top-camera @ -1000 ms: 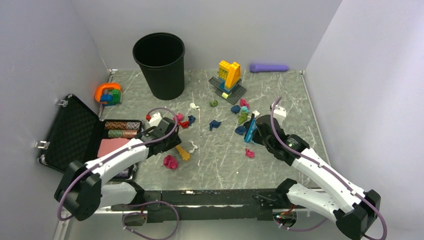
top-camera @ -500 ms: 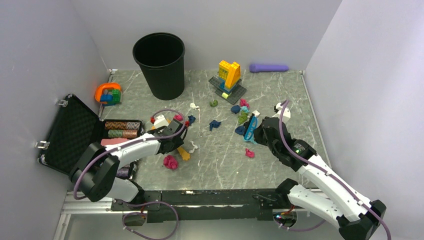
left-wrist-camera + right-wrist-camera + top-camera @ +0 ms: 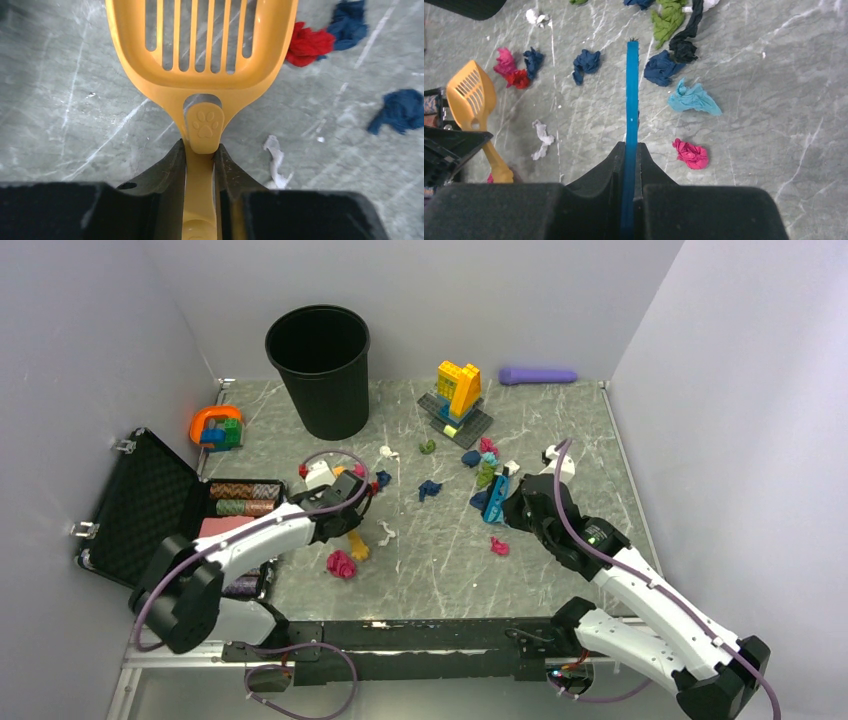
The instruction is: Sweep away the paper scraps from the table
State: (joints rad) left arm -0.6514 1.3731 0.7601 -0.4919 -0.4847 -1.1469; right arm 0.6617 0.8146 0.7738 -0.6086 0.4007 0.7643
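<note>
while paper scraps (image 3: pixel 430 488) litter the veined, pale-walled table (image 3: pixel 560 430), left hand (image 3: pixel 200 155) grips the scoop (image 3: pixel 200 82), right hand (image 3: pixel 630 150) the brush (image 3: pixel 632 90).

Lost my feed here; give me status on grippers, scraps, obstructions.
Left gripper shut on orange scoop. Right gripper shut on blue tool. Paper scraps scattered on table, none in scoop. Brick build stands beyond them.

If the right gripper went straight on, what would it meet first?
Probably the navy scrap at the view's far edge, met by the blue brush the right gripper holds; nothing nearer shows.
</note>
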